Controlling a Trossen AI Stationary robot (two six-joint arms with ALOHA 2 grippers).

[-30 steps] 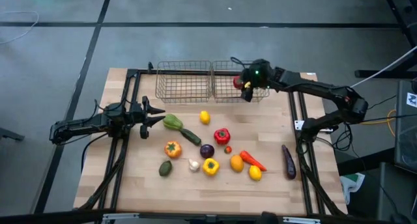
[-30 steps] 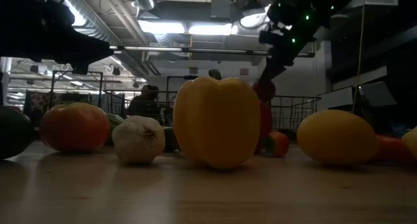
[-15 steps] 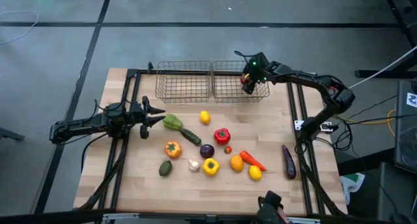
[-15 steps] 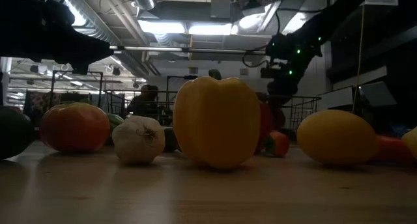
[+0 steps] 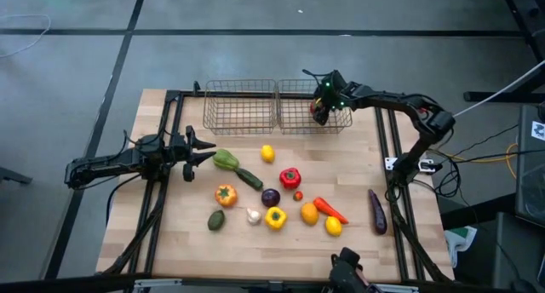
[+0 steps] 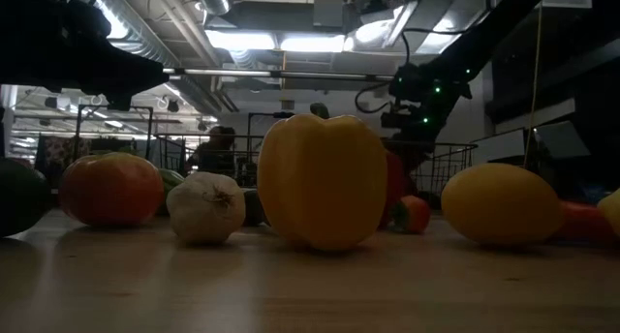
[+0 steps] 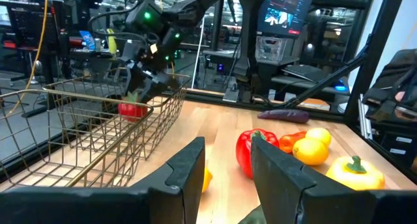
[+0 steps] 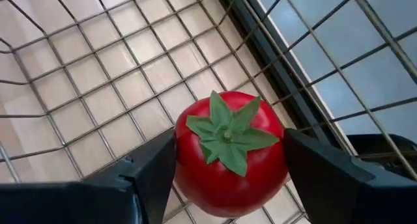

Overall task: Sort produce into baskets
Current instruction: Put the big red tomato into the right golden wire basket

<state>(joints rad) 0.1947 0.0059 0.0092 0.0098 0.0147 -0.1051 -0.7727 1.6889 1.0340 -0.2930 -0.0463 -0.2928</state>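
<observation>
Two wire baskets stand side by side at the table's far edge, the left basket (image 5: 240, 106) and the right basket (image 5: 294, 127). My right gripper (image 5: 320, 112) reaches down into the right basket, shut on a red tomato (image 8: 228, 152) with a green stalk; the tomato (image 7: 132, 109) also shows in the left wrist view. Loose produce lies mid-table: a red pepper (image 5: 290, 178), a yellow pepper (image 5: 275, 217), a lemon (image 5: 267, 153), a cucumber (image 5: 249, 178), a carrot (image 5: 330, 209) and an eggplant (image 5: 377, 211). My left gripper (image 5: 200, 150) waits open at the table's left edge. My right gripper pinches the tomato's two opposite sides (image 8: 182, 165) between its two fingers (image 8: 146, 175), stalk end facing the wrist. The fingers slant down from above into the right basket. The tomato sits inside the basket's walls; whether it touches the mesh floor cannot be told.
More produce lies around: a green pepper (image 5: 225, 160), an orange tomato (image 5: 226, 194), an avocado (image 5: 216, 219), garlic (image 5: 253, 215), a purple onion (image 5: 270, 197), an orange (image 5: 309, 213). Bare wood runs along the near edge.
My right gripper has gone down into the right basket with the tomato, tipping more steeply downward as it went, and stays shut on it. The tomato has sunk from above the basket's rim to inside its walls.
</observation>
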